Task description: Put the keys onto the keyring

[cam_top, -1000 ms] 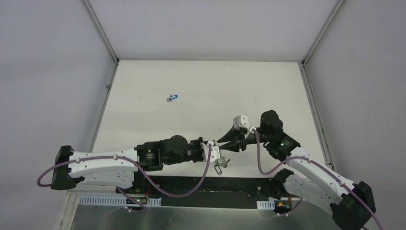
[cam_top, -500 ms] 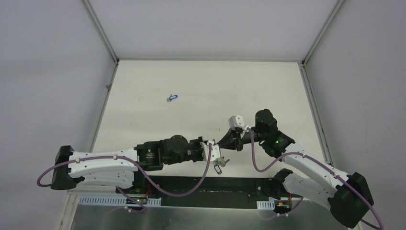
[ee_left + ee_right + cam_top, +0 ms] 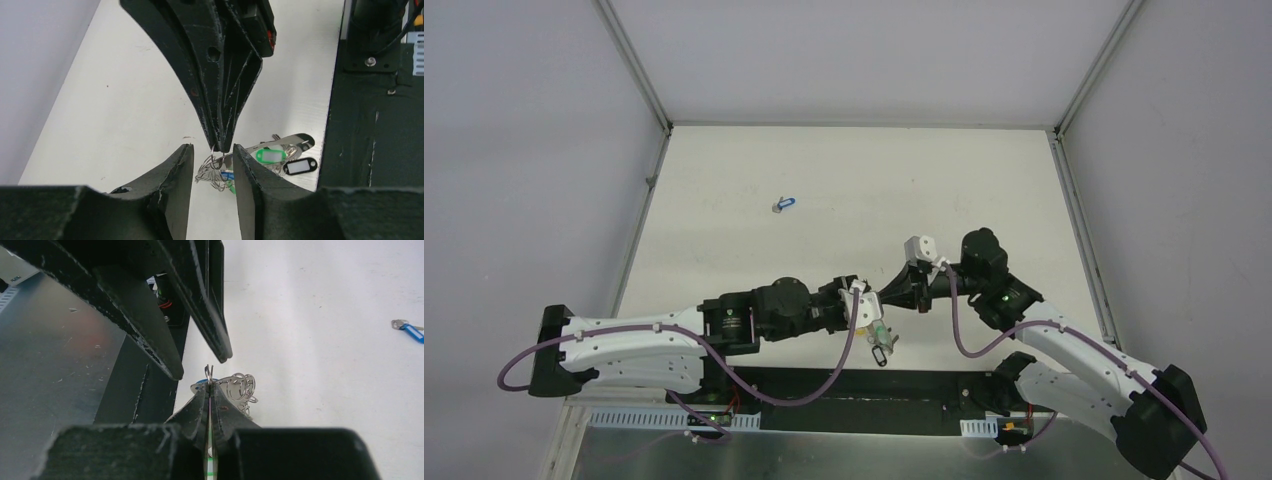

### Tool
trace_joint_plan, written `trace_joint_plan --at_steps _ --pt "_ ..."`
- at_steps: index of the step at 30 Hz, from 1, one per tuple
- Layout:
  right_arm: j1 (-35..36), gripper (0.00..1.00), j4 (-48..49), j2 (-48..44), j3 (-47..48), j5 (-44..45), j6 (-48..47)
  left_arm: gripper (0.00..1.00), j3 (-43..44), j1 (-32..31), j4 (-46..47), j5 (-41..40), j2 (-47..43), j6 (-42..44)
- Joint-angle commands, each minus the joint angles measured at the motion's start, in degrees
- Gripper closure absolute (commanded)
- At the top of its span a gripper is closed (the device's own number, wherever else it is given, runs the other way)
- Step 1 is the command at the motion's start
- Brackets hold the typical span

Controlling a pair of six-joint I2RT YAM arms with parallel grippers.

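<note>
Near the table's front edge, between the two arms: the keyring [image 3: 208,373] sits pinched in mid-handover, with its bunch of keys [image 3: 274,155] trailing off it; I cannot tell whether they touch the table [image 3: 844,170].
Right pincer [image 3: 209,387]: closed tight on the keyring's thin wire, which stands up just past its tips.
Left pincer [image 3: 211,149]: jaws parted, one on either side of the ring, gripping nothing that I can see.
Done so far: several keys look threaded already, among them one with a green tag [image 3: 270,156] and one with a black tag [image 3: 299,166].
Left to do: the blue key [image 3: 784,204] lies alone on the far left part of the table, well apart from both arms, and has yet to be fetched and threaded on.
Change from a second ago: back then the left pincer held the bunch and the right one stood open beside it. Now the right has clamped on and the left has let go. The blue key has not moved.
</note>
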Motion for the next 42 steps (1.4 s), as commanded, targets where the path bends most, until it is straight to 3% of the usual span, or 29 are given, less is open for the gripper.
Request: trace_joint_plan --at_steps 1,9,17,28,42 --pt "0.2 1.00 5.5 -2.9 0.3 1.3 1.6 0.63 2.4 -0.6 2.5 -2.8 -3.2 -2.5" --pt "0.2 1.00 5.6 -3.0 0.4 1.4 2.2 0.62 -2.9 -0.6 3.5 -3.3 -9.0 -4.4" --pt "0.2 1.00 5.5 -3.0 0.9 -0.7 2.4 0.64 -10.8 -0.6 11.9 -0.7 -12.6 -3.6" --pt "0.2 1.00 5.6 -3.0 0.8 -1.8 2.9 0.68 -8.8 -0.6 13.0 0.1 -5.8 -6.0" --pt "0.2 1.00 5.6 -2.9 0.7 -2.1 3.0 0.76 -8.5 -0.6 15.8 0.0 -4.6 -7.1"
